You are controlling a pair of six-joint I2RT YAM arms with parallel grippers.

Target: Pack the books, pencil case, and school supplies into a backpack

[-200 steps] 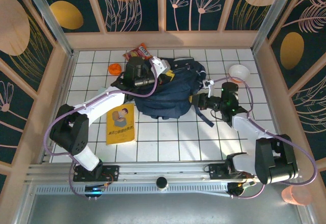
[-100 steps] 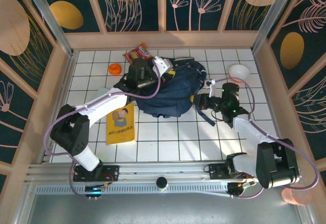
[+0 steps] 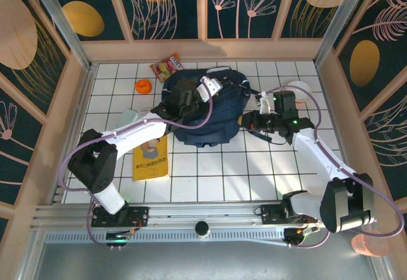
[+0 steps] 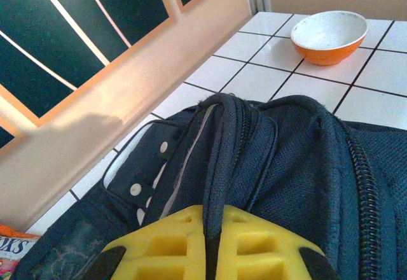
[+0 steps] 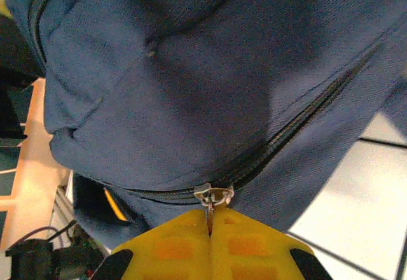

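Counter [image 3: 210,178]: white tiles with dark grid lines, walled by pale wooden panels.
Backpack [image 3: 210,121]: navy fabric, lying at the far middle of the counter between the two arms. The left wrist view shows its ribbed top, a zip line and a flap with white snaps [image 4: 299,184]. The right wrist view shows a broad blue panel crossed by a dark zip [image 5: 191,83].
Book [image 3: 151,156]: thin and yellow with a cartoon figure on the cover, flat on the counter near and left of the backpack, partly under the left arm and outside the bag.
Bowl [image 3: 299,90]: white inside and orange outside, at the far right just behind the right arm. It stands upright on the tiles beyond the backpack in the left wrist view [image 4: 331,35].
Packet [image 3: 166,67]: red-orange, by the far wall, just beyond the backpack's left end.
Left hand [image 3: 202,91]: on the backpack's far top, yellow fingers [image 4: 267,248] pressed together, pinching a dark ridge of the fabric.
Right hand [image 3: 249,121]: at the backpack's right side, fingers [image 5: 248,245] pressed together on the zip pull.
Ball [image 3: 143,86]: small and orange, left of the backpack, near the packet.
Zip pull [image 5: 213,197]: a small metal tab at the zip's near end, caught between the right fingertips.
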